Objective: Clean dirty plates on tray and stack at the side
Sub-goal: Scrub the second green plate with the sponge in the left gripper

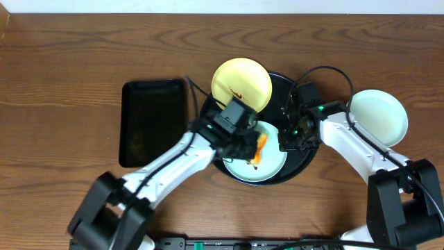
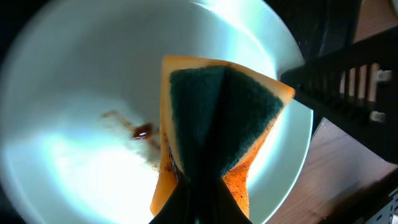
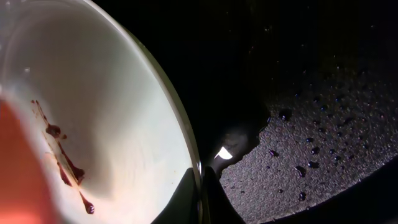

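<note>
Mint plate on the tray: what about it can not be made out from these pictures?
Overhead: the left arm and the sponge cover the upper left of the mint plate.
Left wrist: the sponge hides the plate's middle.
Right wrist: the frame edges cut the plate off; the sponge is only an orange blur.
</note>
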Robot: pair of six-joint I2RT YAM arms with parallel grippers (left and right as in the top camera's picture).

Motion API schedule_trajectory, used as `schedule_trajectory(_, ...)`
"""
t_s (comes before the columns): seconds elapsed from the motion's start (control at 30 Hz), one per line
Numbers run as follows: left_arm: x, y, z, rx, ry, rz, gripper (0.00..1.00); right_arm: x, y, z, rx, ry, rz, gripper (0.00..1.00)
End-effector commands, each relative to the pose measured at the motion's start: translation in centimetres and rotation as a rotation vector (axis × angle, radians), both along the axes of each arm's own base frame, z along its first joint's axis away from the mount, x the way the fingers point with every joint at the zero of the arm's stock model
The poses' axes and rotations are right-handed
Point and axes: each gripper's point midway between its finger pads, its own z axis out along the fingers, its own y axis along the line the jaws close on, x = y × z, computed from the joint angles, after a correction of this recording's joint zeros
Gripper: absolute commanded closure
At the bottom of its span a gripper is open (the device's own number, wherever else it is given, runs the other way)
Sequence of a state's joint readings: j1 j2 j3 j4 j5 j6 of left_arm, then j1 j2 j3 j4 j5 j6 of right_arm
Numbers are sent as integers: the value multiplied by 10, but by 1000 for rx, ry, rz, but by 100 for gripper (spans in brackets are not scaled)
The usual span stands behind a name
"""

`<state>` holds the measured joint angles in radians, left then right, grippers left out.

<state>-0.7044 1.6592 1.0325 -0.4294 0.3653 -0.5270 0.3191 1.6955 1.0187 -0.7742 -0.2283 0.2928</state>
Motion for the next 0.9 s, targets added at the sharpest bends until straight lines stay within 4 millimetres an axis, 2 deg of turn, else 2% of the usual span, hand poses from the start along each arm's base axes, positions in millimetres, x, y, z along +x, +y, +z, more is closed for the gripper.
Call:
schedule_trajectory(0.0, -15, -18, -13, -25, 70, -6, 92, -5, 3, -4, 3, 25, -7, 99)
schedule_trajectory(0.1, -26, -25, -25, -4, 100, -28, 92, -5, 3, -4, 3, 25, -7, 99)
schedule_trajectory(0.23, -28, -22, -36, 39, 104, -25, 92, -5, 3, -4, 2, 26, -7, 99)
schedule_trajectory(0.5, -6, 27, -52, 288, -9, 83, 92, -10, 1, -4, -4, 43, -7, 99)
schedule_trajectory(0.87, 24, 48, -50, 299, -52, 178, 92, -16, -1, -5, -13, 68, -3, 99)
